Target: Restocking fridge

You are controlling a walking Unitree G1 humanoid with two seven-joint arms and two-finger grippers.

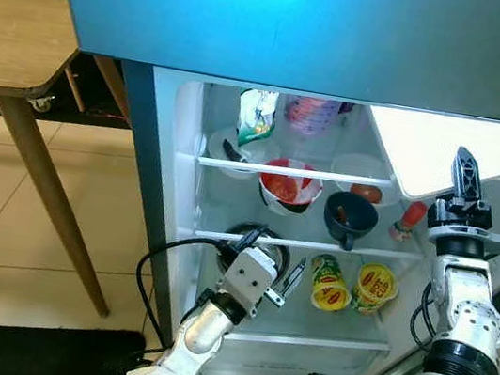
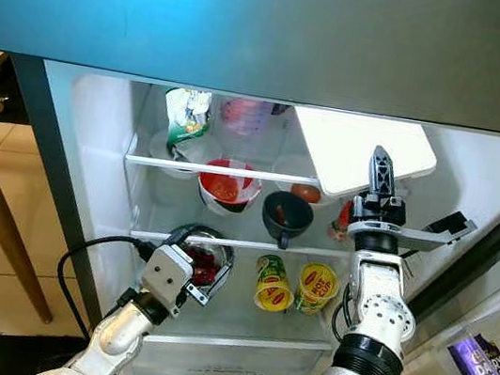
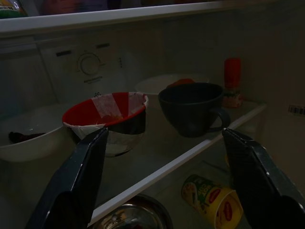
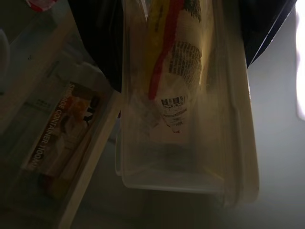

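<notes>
The fridge [image 1: 160,183] stands open before me. My left gripper [image 1: 268,263] reaches in at the lower shelf, just over a metal bowl [image 1: 263,240], open with nothing between its fingers [image 3: 76,181]. Past it on the middle shelf sit a red bowl [image 3: 107,112], a dark cup [image 3: 190,107] and a red-capped bottle [image 1: 408,220]. Two yellow cups [image 1: 330,284] lie on the lower shelf. My right gripper [image 2: 380,175] is raised at the fridge's right side, shut on a clear lidded container [image 2: 360,153] with a packet inside [image 4: 176,71].
A green packet [image 1: 257,114] and a purple jug [image 1: 311,113] stand on the top shelf, a white bowl [image 1: 227,151] at the left of the middle shelf. A wooden table [image 1: 17,36] stands at my left with a black mat [image 1: 26,342] below. A bin of packages [image 2: 488,368] sits at the right.
</notes>
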